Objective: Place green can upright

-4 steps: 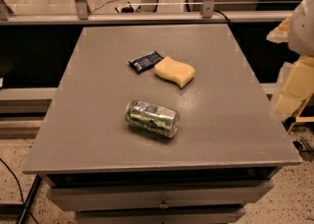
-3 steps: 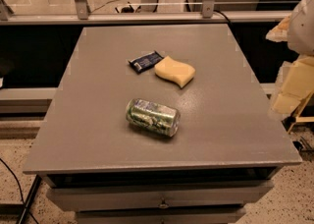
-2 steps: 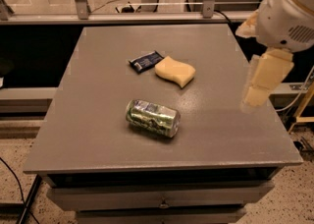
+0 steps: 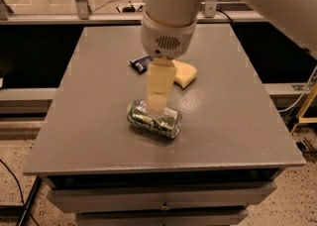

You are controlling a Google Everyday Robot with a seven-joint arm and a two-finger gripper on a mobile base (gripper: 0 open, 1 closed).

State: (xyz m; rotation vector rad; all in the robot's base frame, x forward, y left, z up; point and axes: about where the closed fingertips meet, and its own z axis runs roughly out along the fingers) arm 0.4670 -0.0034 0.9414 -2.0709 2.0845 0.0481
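The grey table [image 4: 237, 121] is seen to carry everything, and the green can [image 4: 153, 123] is taken here as the reference: it lies on its side near the middle of the top, toward the front edge, with its long axis running roughly left to right and one silver end turned to the right. The white robot arm [image 4: 168, 12] is hung directly above the can, its thick wrist housing filling the upper part of the view. Below the wrist the cream-coloured gripper [image 4: 157, 105] is pointed straight down, its tip toward the can's upper side; whether contact is made cannot be told, and whether it is open or closed cannot be told either, since only one flat face is shown. A yellow sponge [image 4: 184, 74] is placed behind the can and slightly to its right, well apart. A dark blue snack packet [image 4: 140, 63] is laid behind the can, just beside the sponge.

The can is judged not yet grasped or raised. Several risks are foreseen. If the round side is pressed off-centre, the can may be rolled toward the front edge. If it is gripped across the thin wall too hard, it may be dented. If it is tipped up too fast, it may be toppled back toward the sponge.
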